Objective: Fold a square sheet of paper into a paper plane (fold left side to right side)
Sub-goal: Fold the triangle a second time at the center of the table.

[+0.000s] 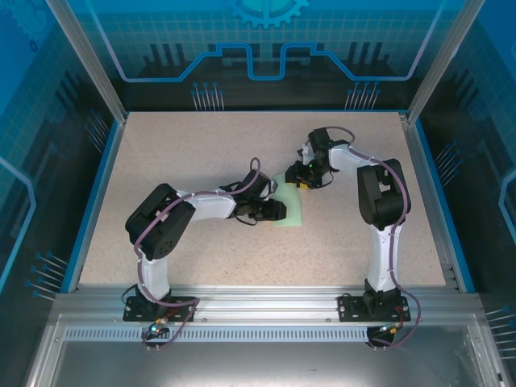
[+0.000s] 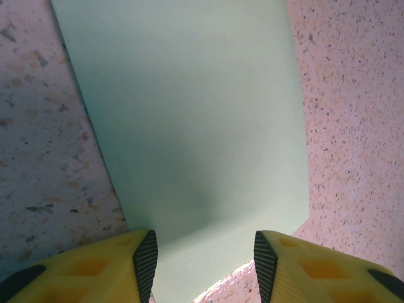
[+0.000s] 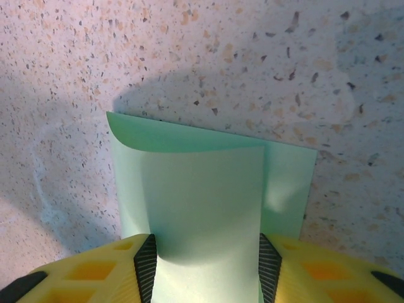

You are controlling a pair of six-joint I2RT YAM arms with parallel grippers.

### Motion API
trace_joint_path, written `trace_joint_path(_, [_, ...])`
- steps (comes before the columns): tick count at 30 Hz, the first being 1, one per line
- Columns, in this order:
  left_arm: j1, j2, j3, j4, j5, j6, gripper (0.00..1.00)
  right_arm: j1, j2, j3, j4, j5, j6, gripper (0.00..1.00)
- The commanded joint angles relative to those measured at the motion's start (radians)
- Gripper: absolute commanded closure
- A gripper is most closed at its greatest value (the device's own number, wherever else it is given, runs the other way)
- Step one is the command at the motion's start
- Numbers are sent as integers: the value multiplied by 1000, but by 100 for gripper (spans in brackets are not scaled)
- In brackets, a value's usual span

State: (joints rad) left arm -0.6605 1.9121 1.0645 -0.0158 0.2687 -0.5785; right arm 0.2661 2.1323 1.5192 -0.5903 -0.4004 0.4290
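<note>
– Two arms meet over the counter (image 1: 201,153); which hand is closer to the paper?

– From above, neither by much; the left arm (image 1: 173,219) reaches in from 9 o'clock and the right arm (image 1: 379,189) bends back from 3 o'clock; the pale green sheet (image 1: 290,211) lies on the counter between them, just right of centre, with its long axis running about 12 to 6 o'clock.

– And from each hand?

– From the left hand (image 1: 271,211) it lies at 3 o'clock; from the right hand (image 1: 305,177) at about 7 o'clock; both hang over its edges.

– Are they grasping it?

– I judge not; the left hand is released, its yellow fingers (image 2: 142,262) spread wide with the sheet flat beneath the gap; the right hand is spread the same way, and a raised flap (image 3: 202,202) stands in its gap, curling over the lower layer; I cannot tell whether any pad touches the paper.

– What does the coming move turn on?

– The flap, I think; it lies within the right hand's reach, so that hand looks better placed to carry the fold, with the left pinning the far side.

– Is there any writing?

– None on the sheet; the blue backdrop (image 1: 266,48) has line graphics and a gear shape, but no words I can read.
</note>
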Motion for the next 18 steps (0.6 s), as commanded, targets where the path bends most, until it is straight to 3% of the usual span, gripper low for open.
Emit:
trace_joint_path(1, [-12,6,-6,1,10,-7,51,-1,-29,-20,0,-30,4,52])
trace_joint_path(18, [-12,-7,-8,7,12,-2,51,2,-170,-233,98,-143,75,51])
